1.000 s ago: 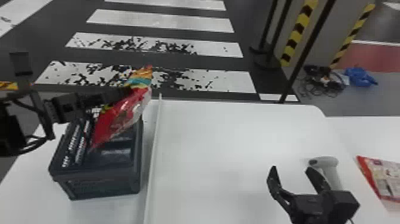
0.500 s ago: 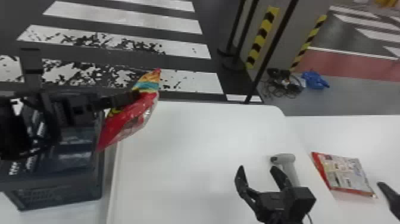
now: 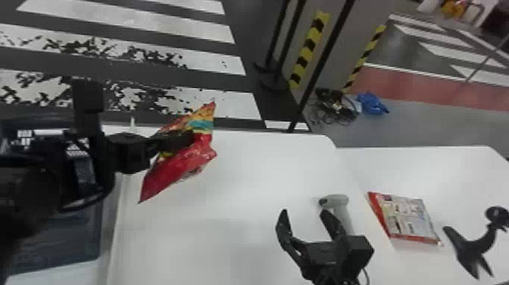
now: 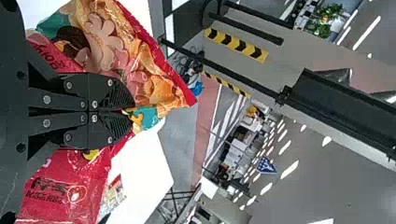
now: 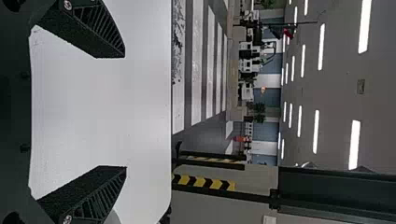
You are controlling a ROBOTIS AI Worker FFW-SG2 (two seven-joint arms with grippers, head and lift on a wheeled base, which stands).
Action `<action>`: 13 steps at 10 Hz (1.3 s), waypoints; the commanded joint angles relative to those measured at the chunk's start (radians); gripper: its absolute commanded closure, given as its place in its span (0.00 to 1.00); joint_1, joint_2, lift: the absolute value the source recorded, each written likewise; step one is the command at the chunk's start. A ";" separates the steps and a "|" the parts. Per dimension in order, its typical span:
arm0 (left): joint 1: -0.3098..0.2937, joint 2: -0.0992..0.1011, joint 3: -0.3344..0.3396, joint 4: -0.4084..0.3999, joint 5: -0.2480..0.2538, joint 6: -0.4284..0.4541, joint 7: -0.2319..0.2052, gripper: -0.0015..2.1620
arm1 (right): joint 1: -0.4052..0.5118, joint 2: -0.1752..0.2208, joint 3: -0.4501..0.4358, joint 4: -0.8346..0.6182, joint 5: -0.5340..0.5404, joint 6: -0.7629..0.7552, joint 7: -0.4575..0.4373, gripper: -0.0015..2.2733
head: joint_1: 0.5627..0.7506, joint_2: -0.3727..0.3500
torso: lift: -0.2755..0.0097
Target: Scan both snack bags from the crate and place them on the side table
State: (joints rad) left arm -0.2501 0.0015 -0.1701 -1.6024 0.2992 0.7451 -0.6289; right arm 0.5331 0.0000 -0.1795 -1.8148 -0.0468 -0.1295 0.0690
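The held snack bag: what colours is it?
The bag is mainly red, plus orange and teal, best in the left wrist view.

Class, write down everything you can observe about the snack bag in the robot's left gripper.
The snack bag is glossy, crinkled, plastic-looking film, mostly red, with yellow, orange and teal toward one end and pink and orange shapes. The left gripper pinches it between its fingers. It is tilted, one pointed corner up and another down, and appears held above the white table, right of the dark crate.

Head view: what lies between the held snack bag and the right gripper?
Only bare white tabletop lies between the snack bag in the left gripper and the right gripper, in the head view.
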 commanded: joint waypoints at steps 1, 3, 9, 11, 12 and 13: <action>-0.015 -0.004 -0.101 0.079 -0.022 -0.123 0.035 0.99 | 0.005 0.001 -0.005 -0.003 -0.008 -0.015 0.000 0.03 | 0.70 0.03 | 0.62; -0.043 -0.004 -0.209 0.197 -0.028 -0.243 0.095 0.99 | 0.015 0.001 -0.009 -0.015 -0.022 -0.049 0.000 0.03 | 0.70 0.03 | 0.62; -0.018 -0.004 -0.422 0.277 0.027 -0.286 0.261 0.99 | 0.025 0.001 -0.020 -0.041 -0.045 -0.074 -0.014 0.03 | 0.70 0.03 | 0.62; -0.017 -0.004 -0.442 0.291 0.026 -0.286 0.278 0.27 | 0.027 0.001 -0.020 -0.041 -0.048 -0.074 -0.014 0.03 | 0.70 0.03 | 0.62; -0.018 -0.004 -0.440 0.289 0.023 -0.286 0.275 0.00 | 0.027 0.001 -0.020 -0.041 -0.056 -0.074 -0.014 0.03 | 0.70 0.03 | 0.62; -0.018 -0.004 -0.433 0.285 0.021 -0.286 0.273 0.00 | 0.027 0.001 -0.020 -0.043 -0.056 -0.074 -0.014 0.03 | 0.70 0.03 | 0.62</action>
State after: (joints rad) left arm -0.2679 0.0015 -0.6064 -1.3141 0.3214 0.4591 -0.3557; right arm 0.5599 0.0000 -0.1996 -1.8567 -0.1020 -0.2036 0.0552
